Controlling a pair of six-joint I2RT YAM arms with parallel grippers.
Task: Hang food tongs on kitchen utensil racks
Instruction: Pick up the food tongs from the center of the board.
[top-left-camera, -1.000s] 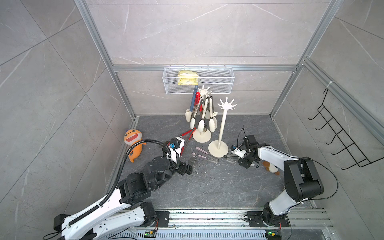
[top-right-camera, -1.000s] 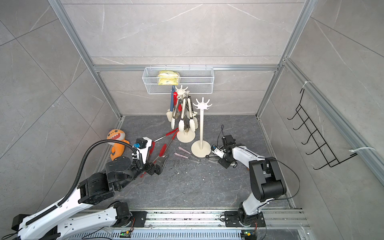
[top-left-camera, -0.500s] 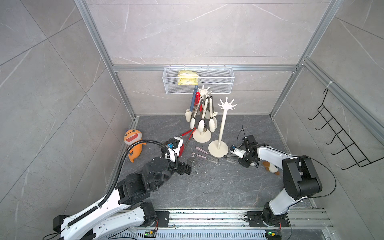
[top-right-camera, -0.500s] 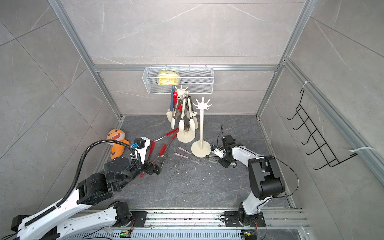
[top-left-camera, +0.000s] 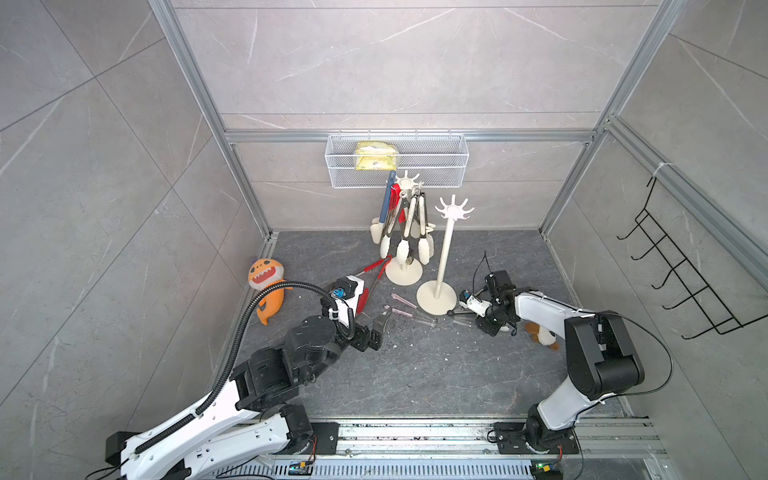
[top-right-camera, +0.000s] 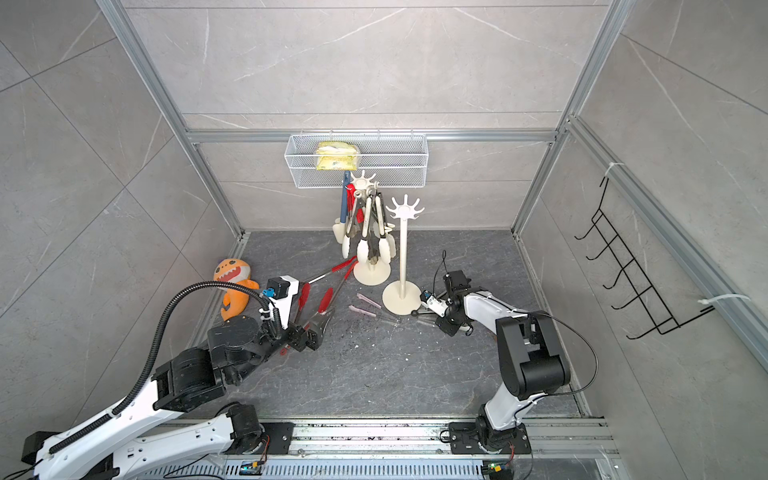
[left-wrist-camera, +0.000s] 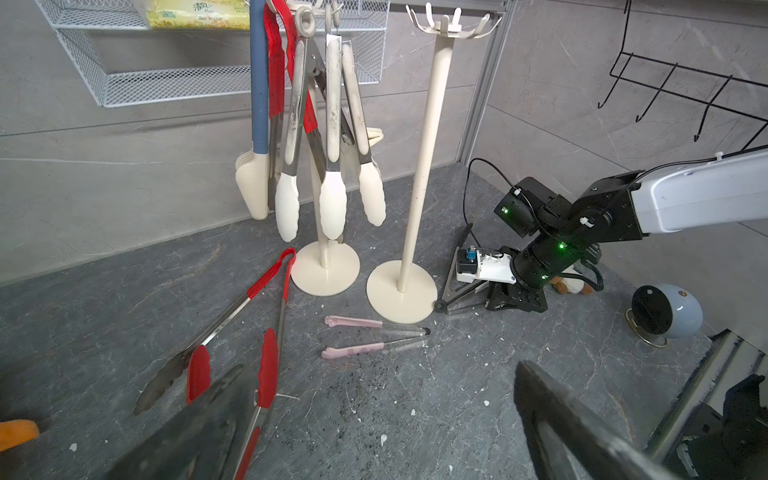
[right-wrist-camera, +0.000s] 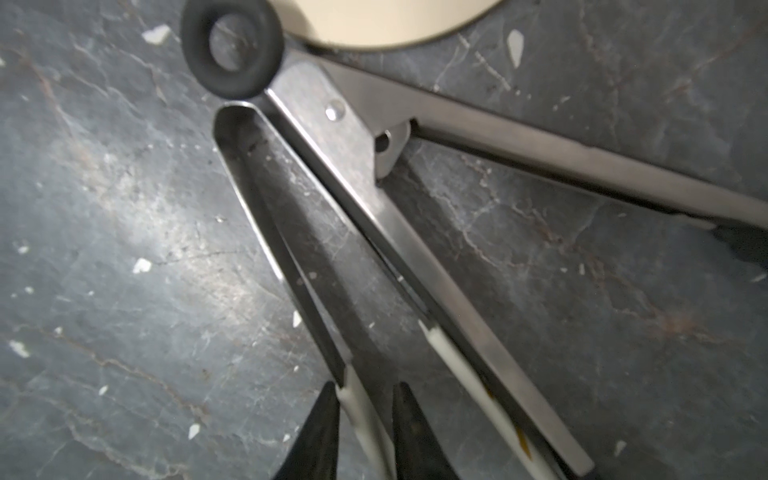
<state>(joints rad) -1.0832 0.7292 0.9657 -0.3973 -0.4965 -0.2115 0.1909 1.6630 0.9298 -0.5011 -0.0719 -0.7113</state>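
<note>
Two cream kitchen utensil racks stand at the back. The rear rack (top-left-camera: 403, 272) (top-right-camera: 371, 272) (left-wrist-camera: 325, 270) carries several hung food tongs. The nearer rack (top-left-camera: 445, 249) (top-right-camera: 402, 257) (left-wrist-camera: 422, 166) has bare prongs. Steel tongs (right-wrist-camera: 374, 199) (top-left-camera: 459, 312) (left-wrist-camera: 461, 291) with a black ring lie against its base. My right gripper (right-wrist-camera: 365, 432) (top-left-camera: 478, 309) is closing around one arm of the separate white-tipped tongs beside them. Red tongs (top-left-camera: 376, 270) (top-right-camera: 328, 286) (left-wrist-camera: 266, 291) and pink tongs (top-left-camera: 405, 309) (top-right-camera: 370, 308) (left-wrist-camera: 365, 336) lie on the floor. My left gripper (left-wrist-camera: 382, 415) (top-left-camera: 374, 332) (top-right-camera: 309, 332) is open and empty beside the red ones.
An orange plush shark (top-left-camera: 266, 286) lies by the left wall. A white mesh basket (top-left-camera: 440, 166) hangs on the back wall above the racks. A black wire hook rack (top-left-camera: 681, 270) hangs on the right wall. A blue-grey round object (left-wrist-camera: 681, 311) and a small brown toy (top-left-camera: 540, 334) sit near the right arm.
My right gripper's jaws have narrowed around one arm of the white-tipped tongs. Both arms have hardly moved, and the left gripper has stayed open.
</note>
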